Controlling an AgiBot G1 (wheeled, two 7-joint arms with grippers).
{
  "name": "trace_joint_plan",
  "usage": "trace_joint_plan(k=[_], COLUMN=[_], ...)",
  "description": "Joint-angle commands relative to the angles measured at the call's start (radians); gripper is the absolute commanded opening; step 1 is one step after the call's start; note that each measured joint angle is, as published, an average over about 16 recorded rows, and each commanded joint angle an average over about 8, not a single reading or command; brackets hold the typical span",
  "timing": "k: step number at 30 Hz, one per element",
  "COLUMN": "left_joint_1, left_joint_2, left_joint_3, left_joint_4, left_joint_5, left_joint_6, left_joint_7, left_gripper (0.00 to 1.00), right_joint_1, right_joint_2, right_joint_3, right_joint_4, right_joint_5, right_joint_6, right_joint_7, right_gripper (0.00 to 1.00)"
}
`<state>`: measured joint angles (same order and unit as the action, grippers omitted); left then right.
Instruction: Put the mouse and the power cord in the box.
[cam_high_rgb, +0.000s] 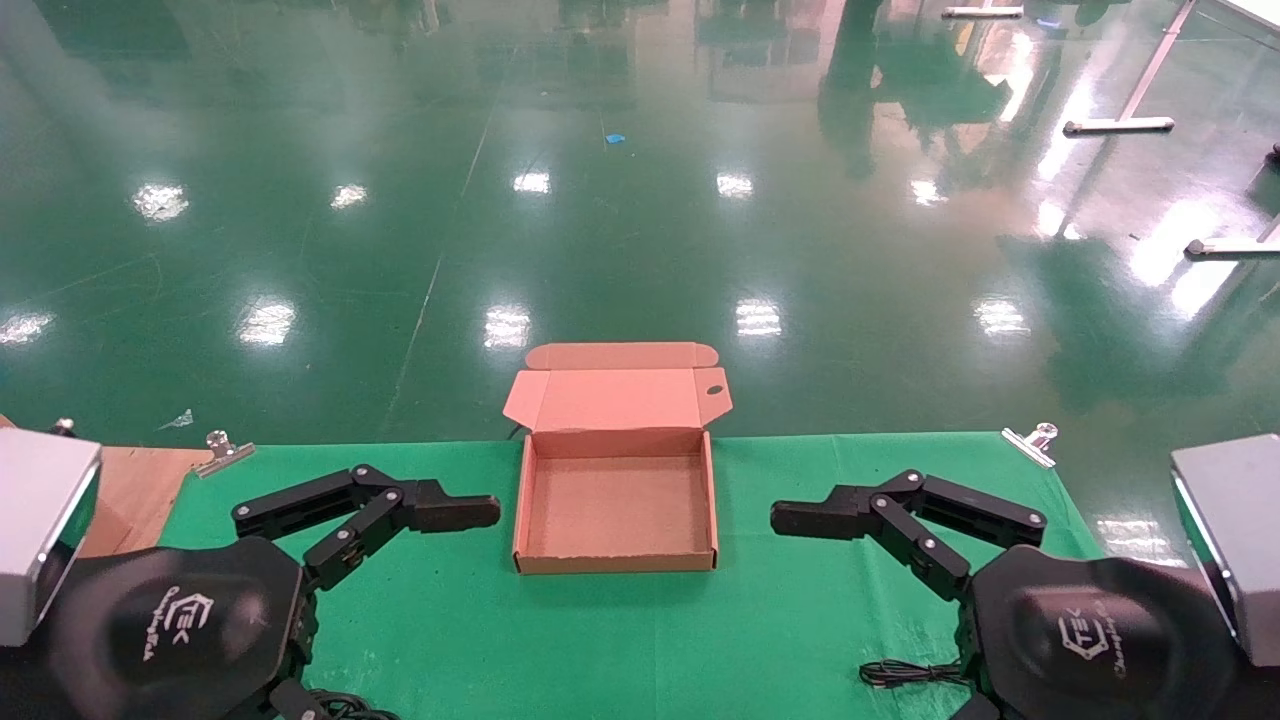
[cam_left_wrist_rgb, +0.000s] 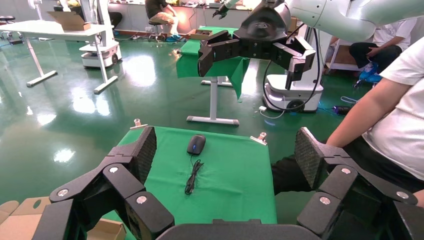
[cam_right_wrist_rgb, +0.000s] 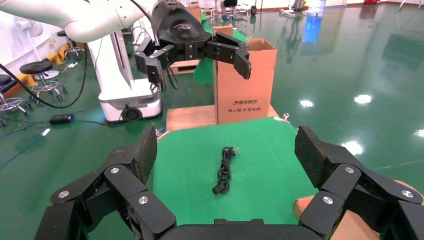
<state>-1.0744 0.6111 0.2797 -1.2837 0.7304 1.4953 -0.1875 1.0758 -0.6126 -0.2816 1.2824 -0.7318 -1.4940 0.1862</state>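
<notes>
Head view: one box (cam_high_rgb: 616, 500) lies lid-up on the green desk (cam_high_rgb: 800, 620), dead between the left pincer (cam_high_rgb: 420, 520) and right pincer (cam_high_rgb: 850, 530), both spread wide and empty. A thin black cable (cam_high_rgb: 905, 673) peeks out beside the right arm. Left wrist view: here is the one mouse (cam_left_wrist_rgb: 196, 144), straight ahead of the left pincer's gaping fingers (cam_left_wrist_rgb: 145, 150). Right wrist view: the one power cord (cam_right_wrist_rgb: 224, 170) lies ahead of the right pincer, between its fingers (cam_right_wrist_rgb: 312, 155), a printed carton (cam_right_wrist_rgb: 245, 82) beyond.
</notes>
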Motion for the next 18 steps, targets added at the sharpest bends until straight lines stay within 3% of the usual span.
trace_joint_plan(k=[1, 18], left_joint_1=[0.000, 0.000], left_joint_2=[0.000, 0.000], left_joint_3=[0.000, 0.000], left_joint_4=[0.000, 0.000], left_joint_5=[0.000, 0.000], left_joint_6=[0.000, 0.000], left_joint_7=[0.000, 0.000], left_gripper=[1.00, 1.00], right_joint_1=[0.000, 0.000], right_joint_2=[0.000, 0.000], right_joint_3=[0.000, 0.000], right_joint_4=[0.000, 0.000], right_joint_5=[0.000, 0.000], right_joint_6=[0.000, 0.000], right_joint_7=[0.000, 0.000], right_gripper=[1.00, 1.00])
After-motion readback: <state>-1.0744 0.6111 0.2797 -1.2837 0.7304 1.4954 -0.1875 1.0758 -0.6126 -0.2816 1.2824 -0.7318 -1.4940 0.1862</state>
